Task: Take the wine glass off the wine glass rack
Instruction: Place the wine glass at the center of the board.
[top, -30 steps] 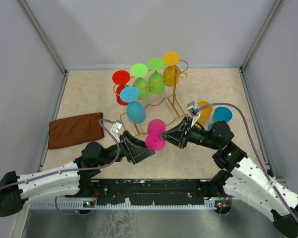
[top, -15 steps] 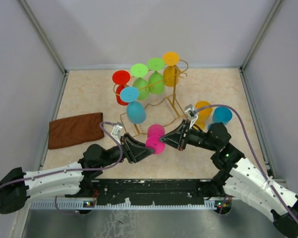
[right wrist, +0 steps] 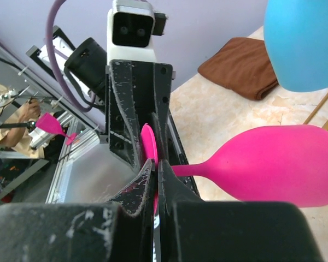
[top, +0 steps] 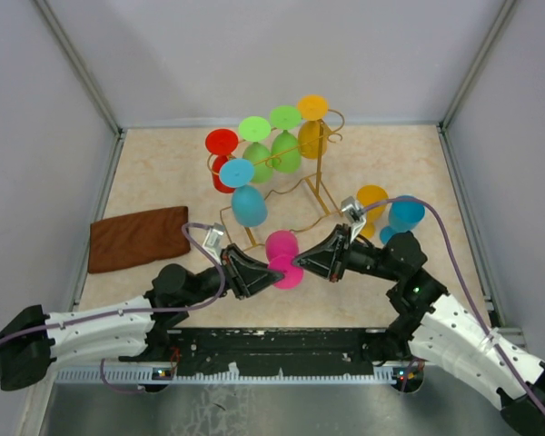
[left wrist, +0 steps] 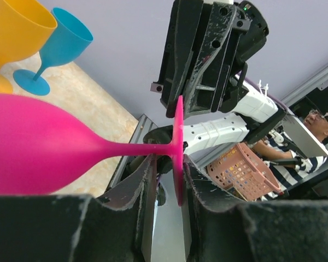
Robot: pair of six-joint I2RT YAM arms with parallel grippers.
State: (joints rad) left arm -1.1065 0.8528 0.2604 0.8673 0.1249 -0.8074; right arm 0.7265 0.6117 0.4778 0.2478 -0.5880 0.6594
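The gold wine glass rack (top: pixel 320 182) stands at the back with several coloured glasses hanging from its rails. A pink wine glass (top: pixel 282 243) is off the rack, lying sideways above the table between both arms. My right gripper (top: pixel 300 263) (right wrist: pixel 158 169) is shut on the rim of its foot disc (right wrist: pixel 147 142). My left gripper (top: pixel 277 270) (left wrist: pixel 168 174) straddles the same foot from the opposite side. The disc rests against one finger, a gap shows on the other side, and the stem (left wrist: pixel 131 148) passes just over that fingertip.
A brown cloth (top: pixel 138 238) lies at the left. An orange glass (top: pixel 372 195) and a blue glass (top: pixel 406 212) stand upright at the right, behind my right arm. A light blue glass (top: pixel 249 206) hangs low on the rack just beyond the pink one.
My left gripper's jaws have narrowed a lot around the pink glass's foot. The glass and my right gripper have drifted slightly nearer.
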